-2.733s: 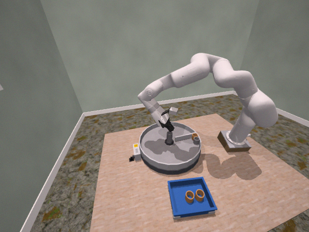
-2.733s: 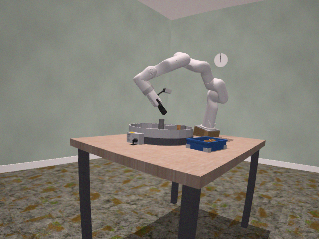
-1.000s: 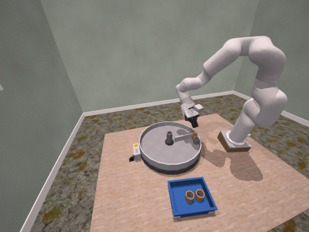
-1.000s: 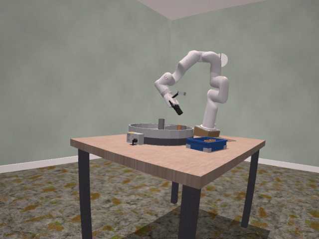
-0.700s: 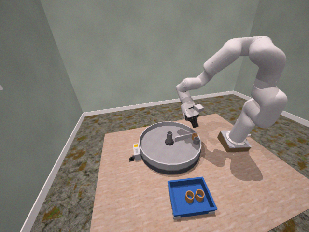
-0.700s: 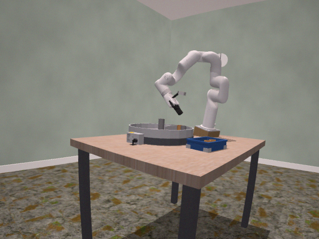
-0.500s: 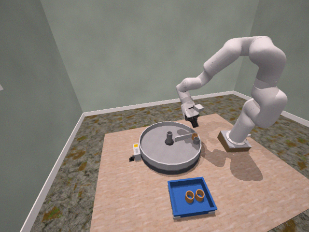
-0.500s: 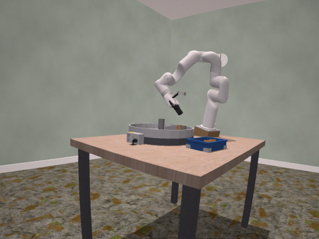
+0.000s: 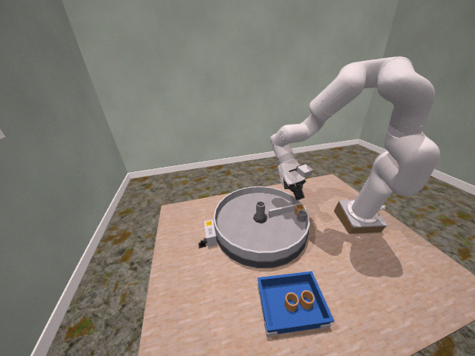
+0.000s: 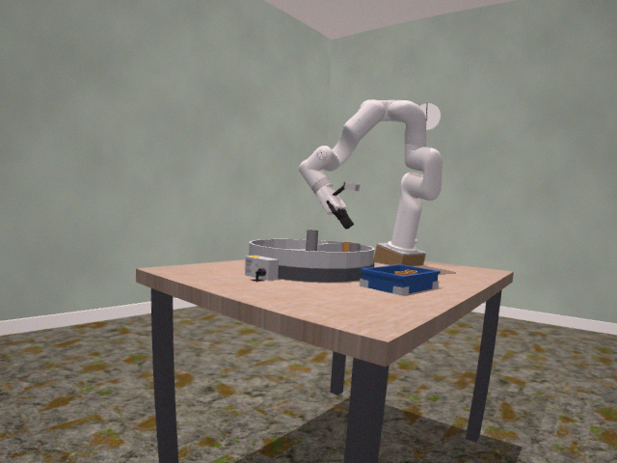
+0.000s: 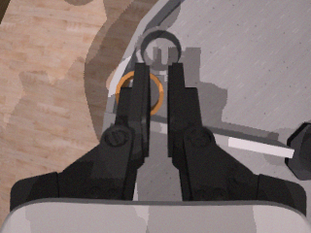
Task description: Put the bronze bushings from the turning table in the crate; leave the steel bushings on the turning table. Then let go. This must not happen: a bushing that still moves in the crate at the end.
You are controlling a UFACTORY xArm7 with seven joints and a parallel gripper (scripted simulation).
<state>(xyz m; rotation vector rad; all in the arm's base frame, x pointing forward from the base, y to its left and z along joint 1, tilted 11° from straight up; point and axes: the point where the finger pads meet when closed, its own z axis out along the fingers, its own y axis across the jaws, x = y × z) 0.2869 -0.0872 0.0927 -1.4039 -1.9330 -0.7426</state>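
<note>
The grey turning table (image 9: 262, 225) holds one bronze bushing (image 9: 298, 208) and one steel bushing (image 9: 302, 215) side by side at its right rim, beside the sweep bar (image 9: 281, 210). My gripper (image 9: 299, 194) hangs a little above them, tilted, with its fingers a little apart and nothing between them. In the wrist view the fingertips lie over the bronze bushing (image 11: 124, 85), with the steel bushing (image 11: 159, 47) just beyond. The blue crate (image 9: 292, 301) holds two bronze bushings (image 9: 291, 301) (image 9: 307, 299). In the exterior view the gripper (image 10: 347, 221) is above the bronze bushing (image 10: 346, 245).
A grey post (image 9: 260, 211) stands at the turning table's centre. A small control box (image 9: 209, 230) sits against its left side. The arm's base (image 9: 360, 220) stands right of the turning table. The crate (image 10: 400, 277) sits in front of the turning table.
</note>
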